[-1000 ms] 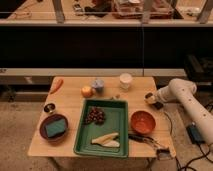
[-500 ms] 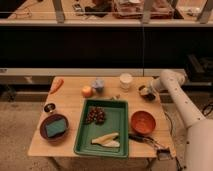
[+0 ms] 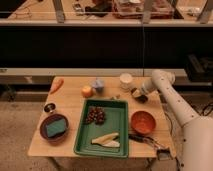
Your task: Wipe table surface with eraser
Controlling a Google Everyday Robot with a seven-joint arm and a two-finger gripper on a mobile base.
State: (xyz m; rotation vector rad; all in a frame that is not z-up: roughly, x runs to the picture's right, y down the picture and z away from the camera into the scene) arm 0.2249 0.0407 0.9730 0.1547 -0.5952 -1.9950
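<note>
The light tan table surface (image 3: 70, 100) fills the lower middle of the camera view. My gripper (image 3: 137, 94) is low over the table's right rear part, right of the green tray's far corner and just in front of a white cup (image 3: 126, 80). It is shut and pushing against the eraser (image 3: 139, 97), a small dark block with a paler side, which rests against the tabletop. My white arm runs from it off to the lower right.
A green tray (image 3: 82, 135) holds grapes (image 3: 96, 115) and a pale banana (image 3: 106, 140). An orange bowl (image 3: 143, 122) and a dark utensil (image 3: 150, 142) lie front right. A carrot (image 3: 57, 84), an orange fruit (image 3: 87, 91), a grey cup (image 3: 98, 84), a small dark dish (image 3: 49, 107) and a bowl with a teal block (image 3: 54, 128) stand left.
My gripper has pushed the eraser left across the table's right rear part, from near the right edge toward the white cup. Nothing else has moved.
</note>
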